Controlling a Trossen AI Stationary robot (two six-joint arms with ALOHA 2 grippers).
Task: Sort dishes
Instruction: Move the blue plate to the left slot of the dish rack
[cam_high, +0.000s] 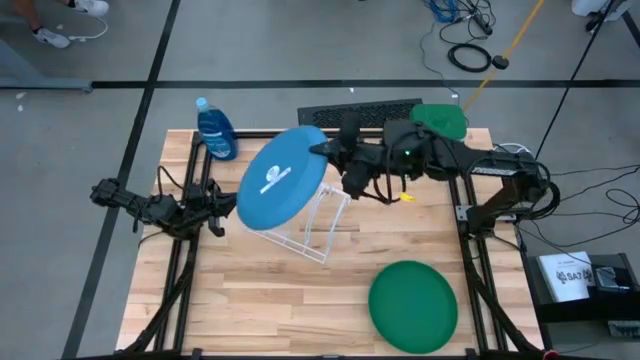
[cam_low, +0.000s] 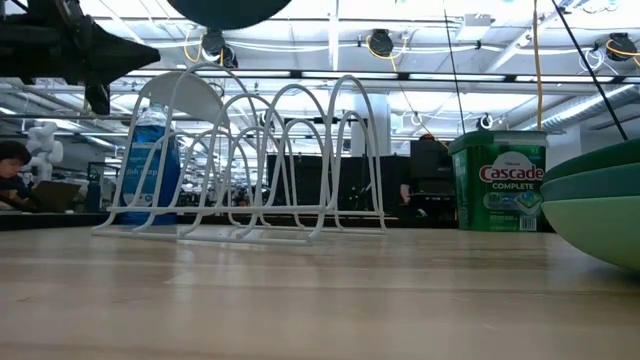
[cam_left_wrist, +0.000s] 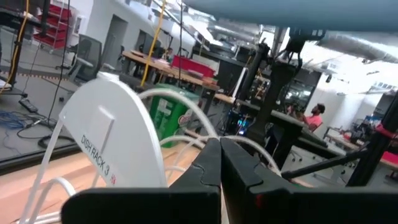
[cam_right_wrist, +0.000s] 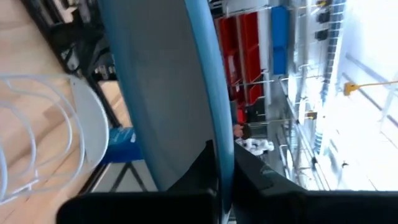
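My right gripper (cam_high: 323, 150) is shut on the blue plate (cam_high: 280, 178), which hangs tilted above the white wire rack (cam_high: 322, 225). Its underside also shows at the top of the low view (cam_low: 228, 10). The dark green plate (cam_high: 413, 305) lies on top of a stack at the near right. In the low view the teal plate (cam_low: 600, 186) and the light green plate (cam_low: 600, 228) show beneath it. My left gripper (cam_high: 216, 216) is shut and empty at the table's left, beside the rack's end panel (cam_left_wrist: 112, 137). My right gripper pinches the blue plate's rim (cam_right_wrist: 219, 134) between its two fingers, at the plate's far right edge (cam_high: 318, 148). The fingers come roughly level from the table's right. The plate is lifted clear, tilted steeply, above the rack's left end.
A blue dish-soap bottle (cam_high: 216, 130) stands at the far left corner. A green square tub (cam_high: 440, 120) stands at the far right, also in the low view (cam_low: 497, 180). A keyboard (cam_high: 360, 110) lies past the far edge. Bare wood lies at the near left.
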